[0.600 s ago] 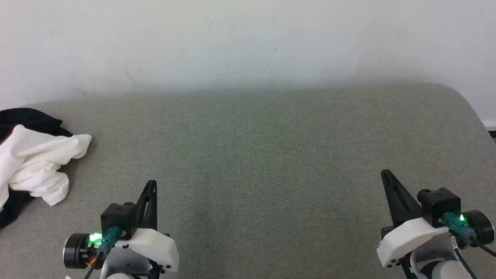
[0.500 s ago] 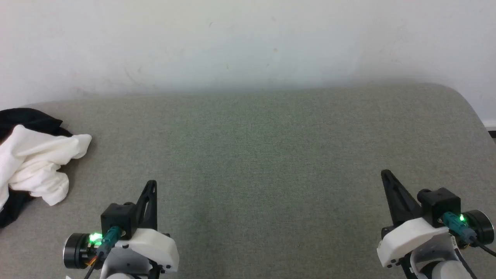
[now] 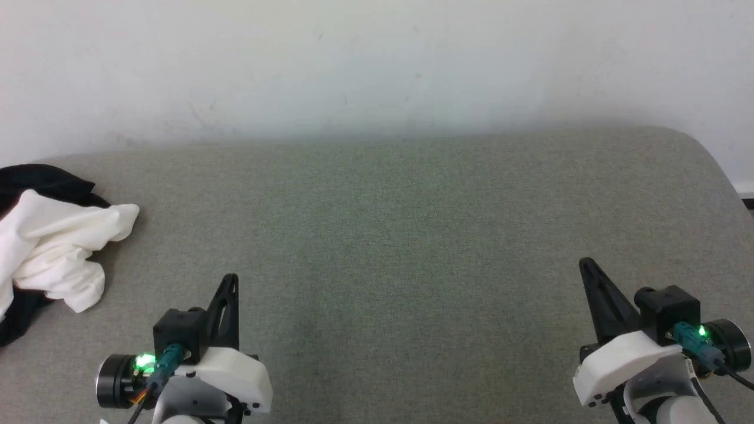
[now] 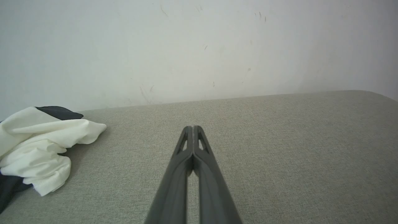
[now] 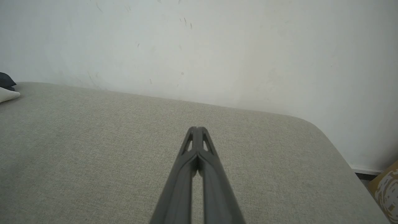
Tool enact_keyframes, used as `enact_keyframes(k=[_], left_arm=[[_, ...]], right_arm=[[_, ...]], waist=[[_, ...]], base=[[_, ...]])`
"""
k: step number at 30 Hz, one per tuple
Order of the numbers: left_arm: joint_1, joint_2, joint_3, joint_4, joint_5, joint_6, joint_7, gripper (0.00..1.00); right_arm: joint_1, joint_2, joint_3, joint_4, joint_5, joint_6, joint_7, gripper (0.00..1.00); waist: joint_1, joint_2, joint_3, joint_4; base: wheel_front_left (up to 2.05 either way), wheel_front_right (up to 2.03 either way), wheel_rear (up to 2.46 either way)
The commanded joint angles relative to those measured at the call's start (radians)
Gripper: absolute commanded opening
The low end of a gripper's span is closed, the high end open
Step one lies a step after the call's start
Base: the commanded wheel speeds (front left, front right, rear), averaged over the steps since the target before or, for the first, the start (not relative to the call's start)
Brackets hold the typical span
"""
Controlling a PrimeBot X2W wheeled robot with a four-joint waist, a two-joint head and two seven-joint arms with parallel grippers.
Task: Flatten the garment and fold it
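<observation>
Clearly the crumpled garment (image 3: 56, 253) lay at the bench's (image 3: 412, 235) left edge, well off to the left of the nearer left gripper (image 3: 230, 280), which, like the right gripper (image 3: 585, 264), was closed and empty.

The left gripper (image 3: 231, 280) sits at the lower left of the head view, mounted on a white wrist housing (image 3: 232, 377). The right gripper (image 3: 586, 265) sits at the lower right on a matching white housing (image 3: 618, 356). Both point toward the top of the frame, the left leaning slightly to the right and the right leaning to the left. In each wrist view the two dark fingers (image 4: 174, 183) rise from the bottom centre, pressed together into a single tip and holding nothing.
</observation>
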Motion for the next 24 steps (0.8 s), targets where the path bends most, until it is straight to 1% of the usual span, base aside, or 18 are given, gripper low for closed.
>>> enact_keyframes(k=[1,5,6,16,24], left_arm=[[-0.013,-0.005,0.004,-0.006,0.006,0.006,0.000,0.00],[-0.013,-0.005,0.004,-0.006,0.006,0.006,0.000,0.00],[0.000,0.000,0.000,0.000,0.000,0.000,0.000,1.00],[-0.005,0.000,-0.012,0.013,-0.007,0.009,-0.013,1.00],[-0.012,0.000,-0.023,0.030,-0.016,0.022,-0.030,1.00]], right_arm=[[-0.007,0.004,0.000,-0.007,-0.008,-0.002,0.000,0.00],[-0.007,0.004,0.000,-0.007,-0.008,-0.002,0.000,0.00],[0.000,0.000,0.000,0.001,0.000,0.000,0.000,1.00],[-0.001,-0.001,-0.001,0.005,0.007,0.000,-0.010,1.00],[-0.002,0.000,-0.003,0.011,0.011,0.000,-0.023,1.00]], waist=[[0.0000,-0.0001,0.000,0.000],[0.0000,-0.0001,0.000,0.000],[0.0000,-0.0001,0.000,0.000],[0.0000,-0.0001,0.000,0.004],[0.0000,-0.0001,-0.001,0.028]], base=[[0.00,0.00,0.00],[0.00,0.00,0.00],[0.00,0.00,0.00],[0.00,0.00,0.00],[0.00,0.00,0.00]])
